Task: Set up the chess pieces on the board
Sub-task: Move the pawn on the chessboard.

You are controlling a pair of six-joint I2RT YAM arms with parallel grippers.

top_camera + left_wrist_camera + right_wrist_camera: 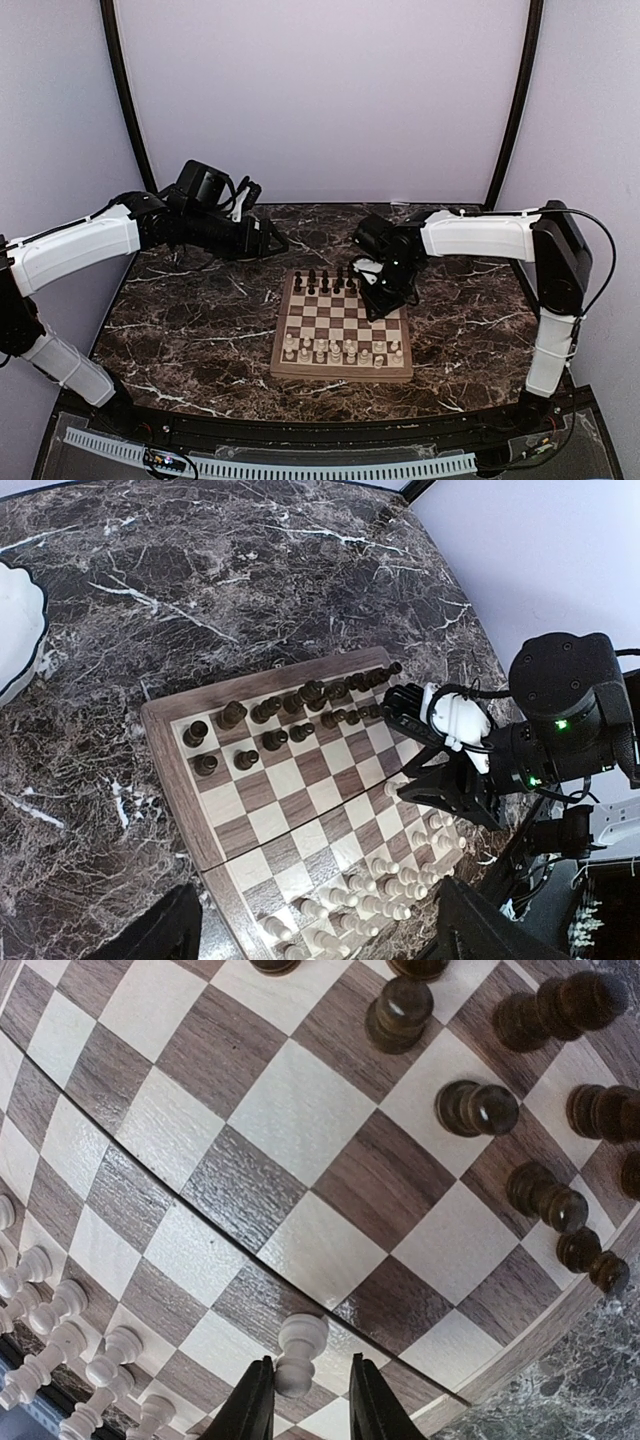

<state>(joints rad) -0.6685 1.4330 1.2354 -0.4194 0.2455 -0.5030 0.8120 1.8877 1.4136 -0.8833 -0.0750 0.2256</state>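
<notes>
Broadly, the dark brown marble-patterned table with white veins (200,340) fills the scene. Two white-and-black arms reach over it from either side. The left arm stretches across the far-left part of the table, and the left gripper (275,240) hangs above the bare marble just beyond the board's far-left corner. Its fingers (160,930) are spread wide with nothing between them.

The right arm bends in from the right, and the right gripper (378,305) sits low over the board's right side.

The square wooden chessboard with tan and dark brown checks and a brown border (340,374) lies flat near the middle of the table. A small white scalloped dish (15,630) rests on the marble well apart from the board, at the left edge of the left wrist view.

The dark brown-black chess pieces (325,280) stand in two rows along the far side. The cream-white chess pieces (340,350) stand in two rows along the near side.

One cream-white pawn (298,1345) stands upright near the right edge, just on the cream side of the centre seam. The right gripper's narrow black fingers (250,1405) straddle it closely; whether they clamp it cannot be told.
</notes>
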